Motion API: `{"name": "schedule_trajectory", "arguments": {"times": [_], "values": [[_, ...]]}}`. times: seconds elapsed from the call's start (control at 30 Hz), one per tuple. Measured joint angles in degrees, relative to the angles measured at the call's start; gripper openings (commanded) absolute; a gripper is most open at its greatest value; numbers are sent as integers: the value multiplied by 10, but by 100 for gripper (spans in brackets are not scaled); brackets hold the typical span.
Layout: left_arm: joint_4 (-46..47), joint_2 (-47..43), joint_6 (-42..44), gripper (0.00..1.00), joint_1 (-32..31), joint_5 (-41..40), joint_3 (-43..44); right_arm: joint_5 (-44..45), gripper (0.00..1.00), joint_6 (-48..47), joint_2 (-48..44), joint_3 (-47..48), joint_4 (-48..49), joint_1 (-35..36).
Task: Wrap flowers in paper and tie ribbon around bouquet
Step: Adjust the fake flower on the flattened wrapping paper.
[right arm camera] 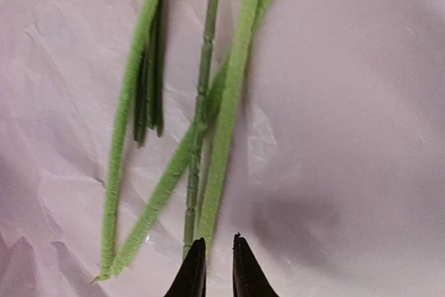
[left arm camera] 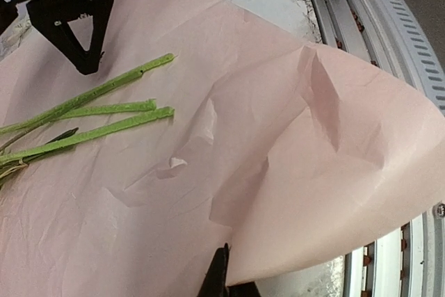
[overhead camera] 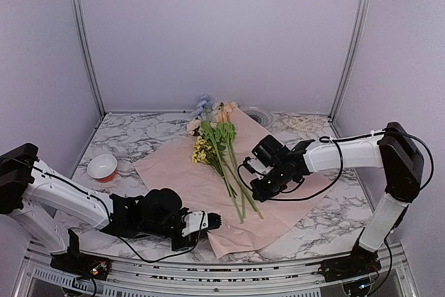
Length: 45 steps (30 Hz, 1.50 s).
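The flowers (overhead camera: pixel 212 137) lie on the pink paper (overhead camera: pixel 174 175), blooms to the back, green stems (right arm camera: pixel 229 102) running toward the front. My left gripper (left arm camera: pixel 226 277) is shut on the paper's near edge, and that corner (left arm camera: pixel 348 172) is lifted and curls over. In the top view the same gripper (overhead camera: pixel 208 222) sits at the sheet's front edge. My right gripper (right arm camera: pixel 219 255) hovers low over the stem ends. Its jaws stand a narrow gap apart with only paper showing between them. It also shows in the left wrist view as the right gripper (left arm camera: pixel 87 57). The cream ribbon (overhead camera: pixel 304 124) lies at the back right.
A round ringed plate (overhead camera: pixel 259 115) sits at the back behind the paper. A small white and red bowl (overhead camera: pixel 103 167) stands at the left. Metal rails (left arm camera: pixel 389 26) run along the table's near edge. Walls close in the back and sides.
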Motion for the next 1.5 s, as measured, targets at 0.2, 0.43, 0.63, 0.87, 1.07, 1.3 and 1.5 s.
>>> {"name": "schedule_trajectory", "arguments": {"times": [0.2, 0.43, 0.63, 0.87, 1.07, 1.3, 1.5], "values": [[-3, 6, -2, 0, 0, 5, 2, 52, 7, 5, 37, -1, -34, 6], [-7, 7, -2, 0, 0, 5, 2, 36, 6, 5, 39, -2, -28, 39], [-8, 10, -2, 0, 1, 6, 2, -1, 6, 5, 58, 14, -8, 73], [-12, 13, -2, 0, 4, 10, 2, -58, 6, 5, 86, 42, 18, 105], [-28, 7, 1, 0, 4, 22, 2, -74, 8, 4, 82, 43, 17, 106], [-67, 1, 7, 0, 4, 73, 23, -102, 8, 0, 76, 43, 20, 102], [-88, 1, 11, 0, 5, 103, 38, -81, 11, 3, 21, 19, 6, 53]]}}
